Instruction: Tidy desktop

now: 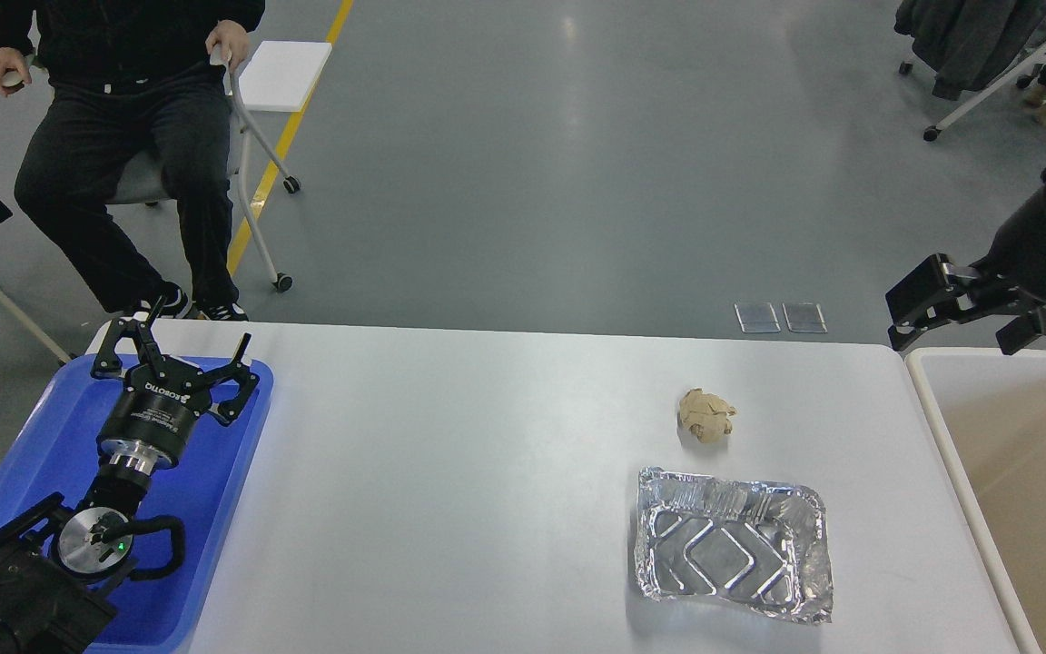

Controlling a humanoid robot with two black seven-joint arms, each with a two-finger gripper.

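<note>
The white desktop fills the lower half of the head view. A crumpled brown paper ball lies on it right of centre. A crinkled aluminium foil tray lies empty just in front of the ball. My left gripper is open and empty, resting over the blue tray at the left edge. My right gripper hangs in the air above the far left corner of the beige tub. Its fingers look spread, with nothing between them. It is well right of the paper ball.
The beige tub stands off the desktop's right end and its visible part looks empty. A seated person in black is beyond the far left corner. Wheeled chairs stand at the far right on the grey floor.
</note>
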